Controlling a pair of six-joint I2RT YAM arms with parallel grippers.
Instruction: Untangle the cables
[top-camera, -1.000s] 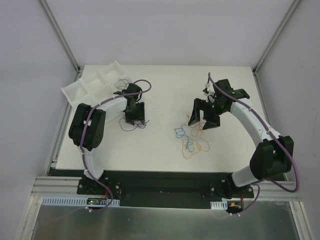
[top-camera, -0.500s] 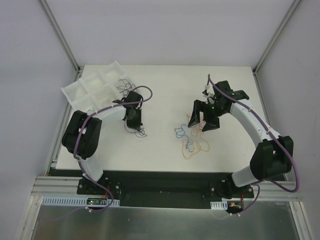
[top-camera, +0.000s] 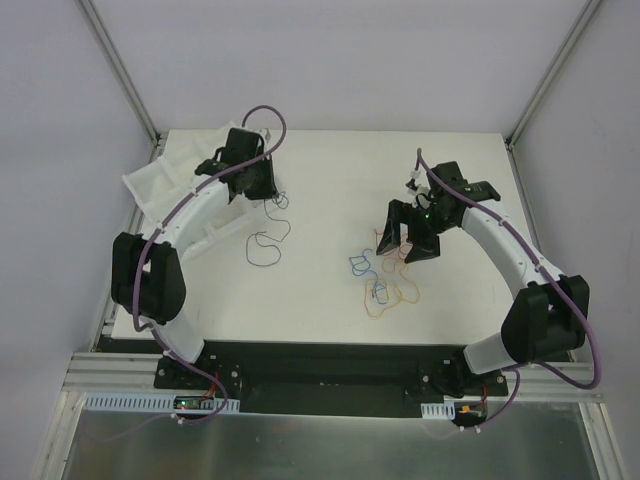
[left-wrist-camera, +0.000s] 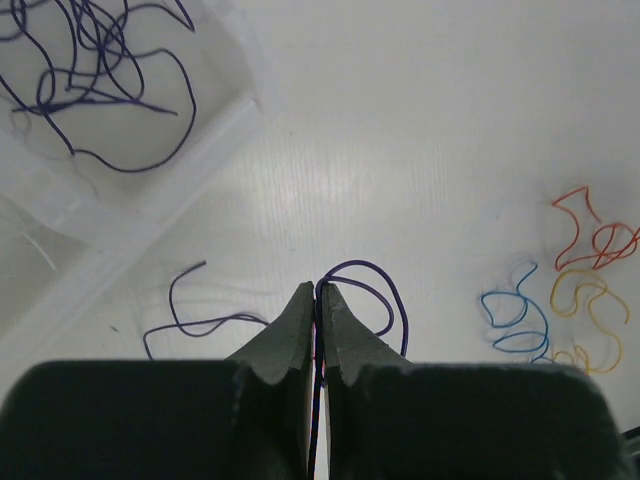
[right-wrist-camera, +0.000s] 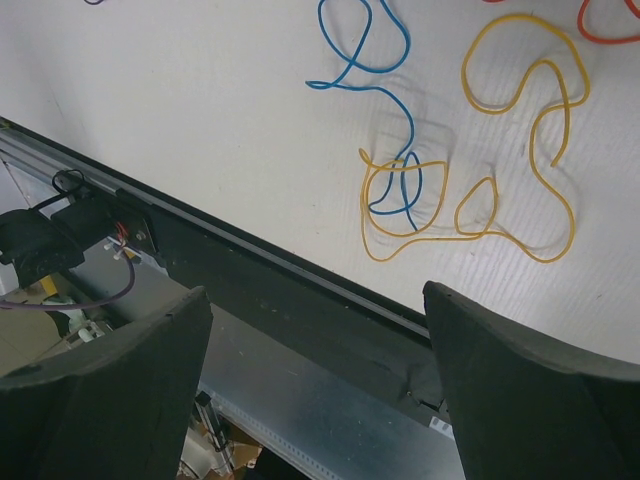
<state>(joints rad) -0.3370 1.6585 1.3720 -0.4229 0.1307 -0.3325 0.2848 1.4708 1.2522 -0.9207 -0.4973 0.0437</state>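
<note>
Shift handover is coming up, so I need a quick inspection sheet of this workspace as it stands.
surface: white table, unmarked.
job's things: purple wire pinched; blue wire and yellow wire overlapping; red wire beside them.
clutter: white tray holding purple wires.
grippers: left gripper shut on the purple wire; right gripper open above the blue, yellow and red wires.
cables: thick purple arm cables routed along both arms.
surroundings: white walls, metal frame posts.
</note>
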